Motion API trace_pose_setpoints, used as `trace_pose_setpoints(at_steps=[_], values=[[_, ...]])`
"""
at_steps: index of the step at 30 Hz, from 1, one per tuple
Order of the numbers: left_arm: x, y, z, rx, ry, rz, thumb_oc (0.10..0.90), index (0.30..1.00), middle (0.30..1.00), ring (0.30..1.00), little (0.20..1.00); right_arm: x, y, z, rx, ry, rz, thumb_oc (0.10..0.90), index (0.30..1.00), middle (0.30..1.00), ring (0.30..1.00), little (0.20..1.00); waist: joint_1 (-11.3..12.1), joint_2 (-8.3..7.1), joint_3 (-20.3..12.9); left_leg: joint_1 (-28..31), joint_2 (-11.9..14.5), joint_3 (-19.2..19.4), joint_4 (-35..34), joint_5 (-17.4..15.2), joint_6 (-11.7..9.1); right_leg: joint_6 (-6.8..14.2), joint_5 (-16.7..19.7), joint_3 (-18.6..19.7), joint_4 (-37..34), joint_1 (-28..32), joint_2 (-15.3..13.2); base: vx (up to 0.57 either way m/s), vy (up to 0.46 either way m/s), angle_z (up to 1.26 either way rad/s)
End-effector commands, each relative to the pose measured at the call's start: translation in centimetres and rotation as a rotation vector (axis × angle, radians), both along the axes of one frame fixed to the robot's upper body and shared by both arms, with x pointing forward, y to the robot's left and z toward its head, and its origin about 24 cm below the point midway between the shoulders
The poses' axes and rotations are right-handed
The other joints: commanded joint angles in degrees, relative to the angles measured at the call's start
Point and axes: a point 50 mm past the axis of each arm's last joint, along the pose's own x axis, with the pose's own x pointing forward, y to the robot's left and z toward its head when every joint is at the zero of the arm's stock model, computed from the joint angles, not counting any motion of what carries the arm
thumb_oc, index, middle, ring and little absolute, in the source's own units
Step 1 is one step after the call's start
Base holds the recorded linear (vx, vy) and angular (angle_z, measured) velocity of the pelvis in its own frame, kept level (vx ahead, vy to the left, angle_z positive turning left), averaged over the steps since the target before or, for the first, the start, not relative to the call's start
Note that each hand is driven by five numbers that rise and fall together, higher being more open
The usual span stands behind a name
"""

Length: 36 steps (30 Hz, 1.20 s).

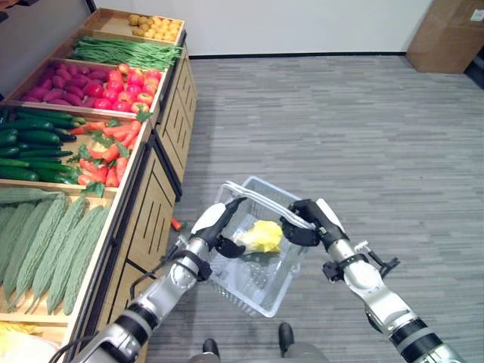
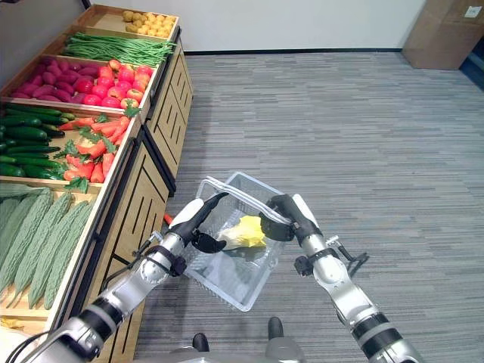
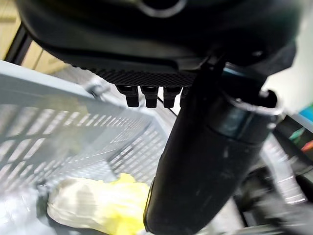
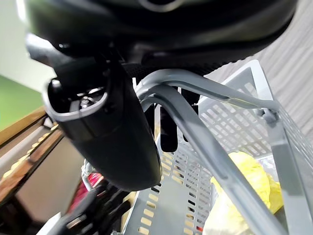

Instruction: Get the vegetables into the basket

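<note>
A clear plastic basket (image 1: 251,293) hangs in front of me above the grey floor. My right hand (image 1: 316,219) is shut on its two plastic handles (image 4: 205,142), which run under the palm. A pale yellow cabbage (image 1: 262,235) lies inside the basket, also seen in the left wrist view (image 3: 93,208). My left hand (image 1: 215,219) hovers over the basket's left rim, open, its fingers stretched toward the handle. Its thumb (image 3: 205,161) hangs down just beside the cabbage without gripping it.
A wooden produce stand runs along my left with bitter gourds (image 1: 45,242), cucumbers (image 1: 30,144), carrots (image 1: 106,151), red and purple produce (image 1: 91,83), green beans (image 1: 125,53) and potatoes (image 1: 155,26). A small orange piece (image 1: 175,224) lies by the stand's foot. A cardboard box (image 1: 446,34) stands far right.
</note>
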Motion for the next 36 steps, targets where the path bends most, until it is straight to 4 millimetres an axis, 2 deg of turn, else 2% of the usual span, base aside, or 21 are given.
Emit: trace_pose_setpoints(at_steps=[1, 2, 4, 6, 8, 9, 10, 13, 14, 15, 16, 17, 20, 22, 23, 24, 29, 31, 34, 36], values=[[1.4, -0.8, 3.8, -0.158, -0.110, -0.107, 0.900, 1.000, 1.000, 1.000, 1.000, 2.0, -1.1, 6.0, 0.069, -0.350, -0.070, 0.400, 0.300, 0.300, 0.300, 0.300, 0.57, -1.23, -6.40, 0.30, 0.69, -2.87, 0.10, -2.74, -2.52, 4.34, -2.70, -3.55, 0.19, 1.04, -2.67, 0.00, 0.000, 0.00], [0.3, -1.1, 4.2, -0.259, -0.057, -0.178, 0.900, 1.000, 1.000, 1.000, 1.000, 1.4, -2.5, 4.9, 0.066, -0.313, -0.142, 0.400, 0.300, 0.300, 0.300, 0.300, 0.70, -1.12, -6.26, 0.15, 0.55, -3.24, 0.10, -2.73, -2.44, 4.28, -2.73, -3.77, 0.19, 1.09, -2.70, 0.00, 0.000, 0.00], [-0.5, -0.8, 3.9, -0.333, 0.002, -0.182, 0.900, 1.000, 1.000, 1.000, 1.000, 0.9, -3.3, 4.1, 0.050, -0.287, -0.190, 0.400, 0.300, 0.300, 0.300, 0.300, 0.80, -1.16, -6.18, -0.03, 0.51, -3.53, 0.10, -2.67, -2.40, 4.22, -2.72, -3.97, 0.19, 1.05, -2.75, 0.00, 0.000, 0.00], [-1.0, -0.7, 3.6, -0.349, 0.033, -0.190, 0.900, 1.000, 1.000, 1.000, 1.000, 0.6, -3.9, 3.5, 0.038, -0.264, -0.218, 0.400, 0.300, 0.300, 0.300, 0.300, 0.86, -1.16, -6.15, -0.14, 0.49, -3.72, 0.10, -2.70, -2.35, 4.16, -2.73, -4.14, 0.19, 1.05, -2.78, 0.00, 0.000, 0.00], [-2.2, 0.0, 2.5, -0.375, 0.115, -0.185, 0.900, 1.000, 1.000, 1.000, 1.000, -0.5, -5.7, 1.5, -0.024, -0.183, -0.296, 0.400, 0.300, 0.300, 0.300, 0.300, 1.04, -1.18, -5.99, -0.35, 0.40, -4.07, 0.10, -2.64, -2.28, 4.08, -2.72, -4.45, 0.19, 1.08, -2.86, -0.01, 0.001, 0.02], [-2.2, 0.1, 2.5, -0.375, 0.116, -0.185, 0.900, 1.000, 1.000, 1.000, 1.000, -0.6, -5.7, 1.4, -0.024, -0.183, -0.296, 0.400, 0.300, 0.300, 0.300, 0.300, 1.03, -1.19, -6.05, -0.36, 0.40, -4.09, 0.10, -2.65, -2.28, 4.08, -2.73, -4.46, 0.19, 1.08, -2.86, -0.02, -0.004, 0.05], [-2.8, 0.8, 1.7, -0.364, 0.155, -0.168, 0.900, 1.000, 1.000, 1.000, 1.000, -1.3, -7.0, 0.3, -0.089, -0.131, -0.337, 0.400, 0.300, 0.300, 0.300, 0.300, 1.17, -1.26, -5.90, -0.45, 0.31, -4.36, 0.10, -2.60, -2.25, 4.05, -2.71, -4.49, 0.19, 1.04, -2.87, -0.02, -0.007, 0.06], [-3.4, 1.8, 0.6, -0.343, 0.197, -0.124, 0.900, 1.000, 1.000, 1.000, 1.000, -2.2, -8.2, -0.8, -0.142, -0.076, -0.374, 0.400, 0.300, 0.300, 0.300, 0.300, 1.24, -1.31, -5.82, -0.51, 0.23, -4.42, 0.10, -2.58, -2.23, 4.07, -2.69, -4.56, 0.19, 0.96, -2.85, -0.02, -0.004, 0.06], [-3.9, 2.8, -0.5, -0.302, 0.239, -0.095, 0.900, 1.000, 1.000, 1.000, 1.000, -3.2, -9.4, -1.7, -0.199, -0.025, -0.408, 0.400, 0.300, 0.300, 0.300, 0.300, 1.24, -1.32, -5.68, -0.53, 0.20, -4.48, 0.10, -2.52, -2.24, 4.08, -2.63, -4.49, 0.19, 0.89, -2.80, -0.01, -0.005, 0.04], [-3.9, 2.8, -0.6, -0.301, 0.239, -0.095, 0.900, 1.000, 1.000, 1.000, 1.000, -3.2, -9.3, -1.7, -0.199, -0.024, -0.408, 0.400, 0.300, 0.300, 0.300, 0.300, 1.25, -1.31, -5.70, -0.52, 0.20, -4.47, 0.10, -2.53, -2.24, 4.08, -2.63, -4.48, 0.19, 0.89, -2.79, 0.00, 0.000, 0.00], [-4.3, 3.5, -1.5, -0.280, 0.271, -0.062, 0.900, 1.000, 1.000, 1.000, 1.000, -3.8, -10.0, -2.4, -0.217, 0.011, -0.434, 0.400, 0.300, 0.300, 0.300, 0.300, 1.25, -1.35, -5.69, -0.43, 0.24, -4.43, 0.10, -2.52, -2.26, 4.09, -2.64, -4.44, 0.19, 0.92, -2.72, 0.00, 0.000, 0.00], [-5.4, 5.3, -3.8, -0.259, 0.368, 0.047, 0.900, 1.000, 1.000, 1.000, 1.000, -4.9, -11.2, -3.1, -0.229, 0.054, -0.491, 0.400, 0.300, 0.300, 0.300, 0.300, 1.24, -1.47, -5.59, -0.23, 0.36, -4.26, 0.10, -2.40, -2.32, 4.06, -2.55, -4.46, 0.19, 0.95, -2.66, 0.00, 0.000, 0.00], [-6.6, 6.7, -5.8, -0.200, 0.444, 0.114, 0.900, 1.000, 1.000, 1.000, 1.000, -6.0, -12.3, -4.0, -0.241, 0.111, -0.541, 0.400, 0.300, 0.300, 0.300, 0.300, 1.30, -1.42, -5.54, -0.14, 0.44, -4.26, 0.10, -2.25, -2.34, 4.04, -2.51, -4.38, 0.19, 0.95, -2.56, 0.00, 0.000, 0.00], [-7.7, 7.7, -7.5, -0.161, 0.513, 0.176, 0.900, 1.000, 1.000, 1.000, 1.000, -6.6, -12.7, -4.5, -0.240, 0.140, -0.565, 0.400, 0.300, 0.300, 0.300, 0.300, 1.24, -1.46, -5.49, -0.16, 0.47, -4.18, 0.10, -2.17, -2.36, 4.05, -2.39, -4.30, 0.19, 0.89, -2.61, 0.00, 0.000, 0.00], [-7.7, 7.7, -7.5, -0.161, 0.512, 0.176, 0.900, 1.000, 1.000, 1.000, 1.000, -6.6, -12.8, -4.5, -0.240, 0.140, -0.565, 0.400, 0.300, 0.300, 0.300, 0.300, 1.23, -1.41, -5.48, -0.17, 0.47, -4.18, 0.10, -2.17, -2.36, 4.05, -2.39, -4.30, 0.19, 0.87, -2.61, 0.00, 0.000, 0.00], [-8.7, 8.6, -9.2, -0.055, 0.571, 0.214, 0.900, 1.000, 1.000, 1.000, 1.000, -7.2, -13.1, -4.9, -0.244, 0.168, -0.575, 0.400, 0.300, 0.300, 0.300, 0.300, 1.03, -1.48, -5.44, -0.26, 0.47, -4.07, 0.10, -2.19, -2.37, 4.10, -2.33, -4.16, 0.19, 0.73, -2.64, 0.00, 0.000, 0.00], [-11.8, 10.1, -13.2, 0.126, 0.721, 0.374, 0.900, 1.000, 1.000, 1.000, 1.000, -8.4, -13.5, -6.1, -0.260, 0.238, -0.595, 0.400, 0.300, 0.300, 0.300, 0.300, 0.71, -1.51, -5.18, -0.45, 0.38, -3.92, 0.10, -2.25, -2.33, 4.05, -2.14, -3.92, 0.19, 0.33, -2.67, 0.00, 0.000, 0.00], [-13.9, 10.6, -14.9, 0.122, 0.825, 0.508, 0.900, 1.000, 1.000, 1.000, 1.000, -8.9, -13.6, -6.5, -0.262, 0.266, -0.605, 0.400, 0.300, 0.300, 0.300, 0.300, 0.73, -1.69, -5.21, -0.41, 0.43, -3.80, 0.10, -2.25, -2.32, 3.88, -2.12, -3.90, 0.19, 0.55, -2.56, 0.00, 0.000, 0.00], [-15.8, 11.4, -16.0, 0.117, 0.902, 0.688, 0.900, 1.000, 1.000, 1.000, 1.000, -9.1, -13.4, -6.8, -0.271, 0.286, -0.585, 0.400, 0.300, 0.300, 0.300, 0.300, 0.53, -1.89, -4.73, -0.24, 0.92, -4.14, 0.10, -2.15, -2.47, 3.32, -2.62, -4.27, 1.09, 0.70, -2.22, -0.01, -0.018, 0.00], [-16.7, 12.2, -16.2, 0.197, 0.927, 0.739, 0.900, 1.000, 1.000, 1.000, 1.000, -8.9, -13.3, -6.7, -0.281, 0.285, -0.569, 0.400, 0.300, 0.300, 0.300, 0.300, 0.51, -1.80, -3.57, -0.55, 1.66, -4.59, 0.10, -1.72, -2.66, 2.65, -4.27, -4.24, 4.92, -1.35, -1.60, -0.05, -0.071, 0.01]])
